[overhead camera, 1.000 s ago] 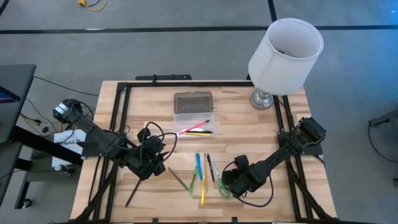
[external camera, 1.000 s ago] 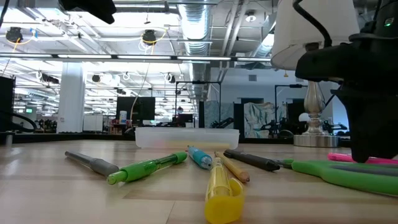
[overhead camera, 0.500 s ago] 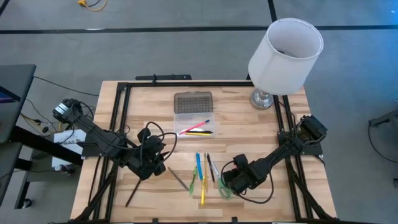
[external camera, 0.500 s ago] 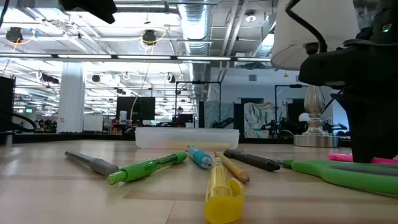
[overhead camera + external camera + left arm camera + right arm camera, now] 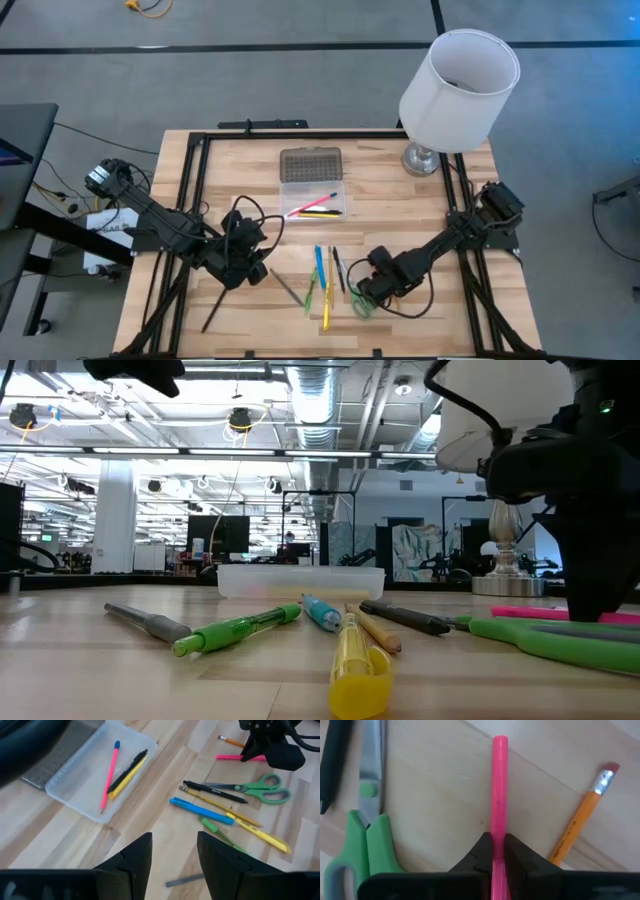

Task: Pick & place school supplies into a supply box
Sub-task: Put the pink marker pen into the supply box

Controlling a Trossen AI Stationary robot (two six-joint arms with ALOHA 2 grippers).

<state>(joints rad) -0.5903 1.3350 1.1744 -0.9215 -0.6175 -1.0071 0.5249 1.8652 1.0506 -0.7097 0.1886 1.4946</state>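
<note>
Pincer [image 5: 499, 851] on the right arm is clamped tight on a pink pen [image 5: 499, 790] down on the counter [image 5: 400, 200], beside the green scissors [image 5: 367, 835] and a pencil [image 5: 582, 817]. We see the left pincer [image 5: 174, 851] partly open, holding nothing, above the counter's left half. Box [image 5: 314, 198] sits mid-counter, lid open, a few pens [image 5: 120, 772] inside.

No text, label, brand, number or sign can be read in any view. The black pen [image 5: 215, 792] seems to carry faint pale print along its barrel, but it is too small to make out.
</note>
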